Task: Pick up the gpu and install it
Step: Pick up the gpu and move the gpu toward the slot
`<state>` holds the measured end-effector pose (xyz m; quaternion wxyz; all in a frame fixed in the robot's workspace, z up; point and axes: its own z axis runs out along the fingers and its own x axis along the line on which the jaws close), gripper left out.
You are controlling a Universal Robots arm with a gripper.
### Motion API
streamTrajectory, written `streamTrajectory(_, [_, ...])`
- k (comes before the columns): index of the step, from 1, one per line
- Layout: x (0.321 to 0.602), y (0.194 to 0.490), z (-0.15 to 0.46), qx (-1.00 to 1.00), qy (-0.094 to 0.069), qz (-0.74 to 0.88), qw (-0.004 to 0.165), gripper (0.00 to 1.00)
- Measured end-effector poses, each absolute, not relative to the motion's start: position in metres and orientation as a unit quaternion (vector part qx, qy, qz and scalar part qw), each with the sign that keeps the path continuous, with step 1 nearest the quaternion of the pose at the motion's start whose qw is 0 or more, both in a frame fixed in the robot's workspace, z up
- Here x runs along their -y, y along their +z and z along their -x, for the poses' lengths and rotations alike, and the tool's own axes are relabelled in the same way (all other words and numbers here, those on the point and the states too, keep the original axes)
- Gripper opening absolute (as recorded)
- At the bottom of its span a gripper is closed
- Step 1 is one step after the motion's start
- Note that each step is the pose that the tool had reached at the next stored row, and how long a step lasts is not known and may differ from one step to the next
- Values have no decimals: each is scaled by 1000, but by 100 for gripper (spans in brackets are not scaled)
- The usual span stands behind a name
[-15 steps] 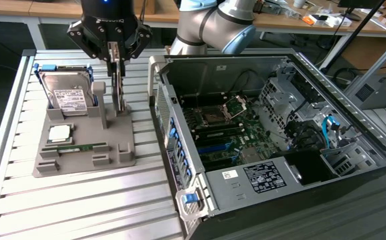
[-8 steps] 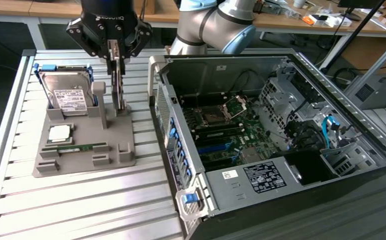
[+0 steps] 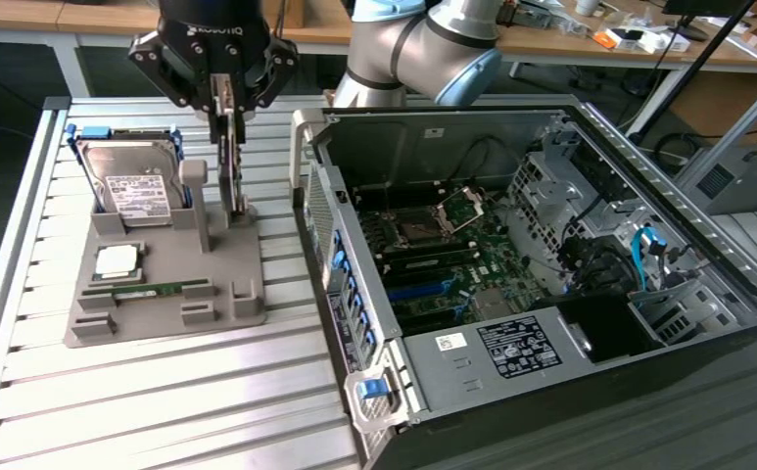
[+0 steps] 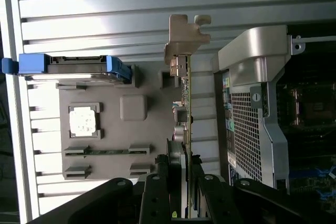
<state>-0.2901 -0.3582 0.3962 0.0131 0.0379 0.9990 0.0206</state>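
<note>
The gpu (image 3: 232, 162) is a thin dark card standing on edge, upright over the right side of the grey holder block (image 3: 169, 294). My gripper (image 3: 225, 103) hangs straight above it, shut on the card's upper edge. The card's lower end reaches down to the holder's slot; I cannot tell whether it still rests in it. In the wrist view the gpu (image 4: 187, 93) shows edge-on, with its silver bracket (image 4: 181, 38) at the far end. My gripper (image 4: 186, 163) clamps it from both sides.
The open computer case (image 3: 509, 245) lies close to the card, on the exterior view's right, with its motherboard (image 3: 444, 264) exposed. On the holder block stand a hard drive (image 3: 130, 181), a processor chip (image 3: 117, 259) and a memory stick (image 3: 143, 290). The slatted metal table (image 3: 156, 392) lies underneath.
</note>
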Motion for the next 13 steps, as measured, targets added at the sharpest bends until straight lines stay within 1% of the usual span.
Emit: streamTrajectory(13, [358,402,290,-999,21,-38,13,27])
